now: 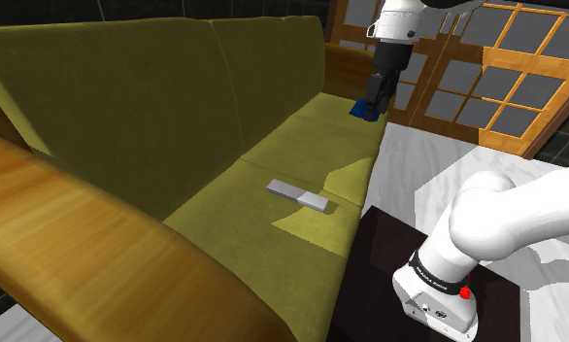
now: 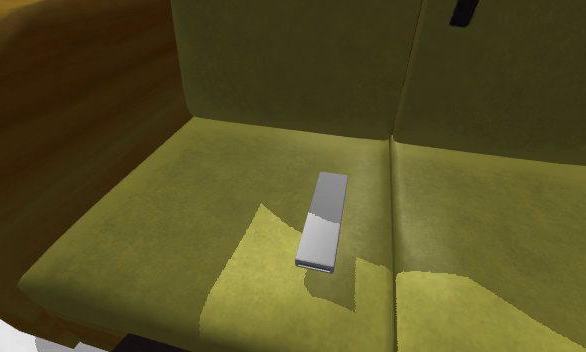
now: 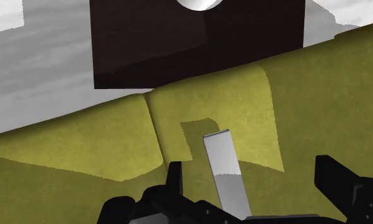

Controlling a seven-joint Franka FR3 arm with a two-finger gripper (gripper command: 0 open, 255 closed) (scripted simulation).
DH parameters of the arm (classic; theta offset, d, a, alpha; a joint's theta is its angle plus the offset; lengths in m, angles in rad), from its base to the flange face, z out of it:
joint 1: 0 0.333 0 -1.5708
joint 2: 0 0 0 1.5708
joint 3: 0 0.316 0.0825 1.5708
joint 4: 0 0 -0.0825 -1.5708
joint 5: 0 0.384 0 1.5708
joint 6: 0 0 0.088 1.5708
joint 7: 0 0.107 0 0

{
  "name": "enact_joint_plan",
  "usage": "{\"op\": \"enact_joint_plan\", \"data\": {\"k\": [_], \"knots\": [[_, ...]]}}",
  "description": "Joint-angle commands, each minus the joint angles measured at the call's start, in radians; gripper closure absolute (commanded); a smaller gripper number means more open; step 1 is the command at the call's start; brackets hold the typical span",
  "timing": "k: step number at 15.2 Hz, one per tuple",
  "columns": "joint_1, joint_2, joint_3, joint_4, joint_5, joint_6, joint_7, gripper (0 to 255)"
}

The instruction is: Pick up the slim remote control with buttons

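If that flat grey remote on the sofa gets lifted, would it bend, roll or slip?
Probably stiff: the remote keeps straight edges. Unlikely to roll, lying flat on the seat cushion. Its smooth faces might slip.

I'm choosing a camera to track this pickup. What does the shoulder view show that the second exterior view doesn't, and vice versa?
The shoulder view adds the arm, its gripper raised off the sofa, the dark stand and orange-framed windows. The second exterior view adds the armrest's inner wooden face meeting the seat. Both show the grey remote lying flat on the olive seat, untouched.
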Motion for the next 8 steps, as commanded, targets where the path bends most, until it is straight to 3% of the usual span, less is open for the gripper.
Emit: {"op": "enact_joint_plan", "data": {"k": [1, 8], "knots": [[0.000, 0.000, 0.000, 0.000, 0.000, 0.000, 0.000, 0], [0.016, 0.081, 0.033, -0.162, 0.013, 0.265, 0.020, 0]]}}
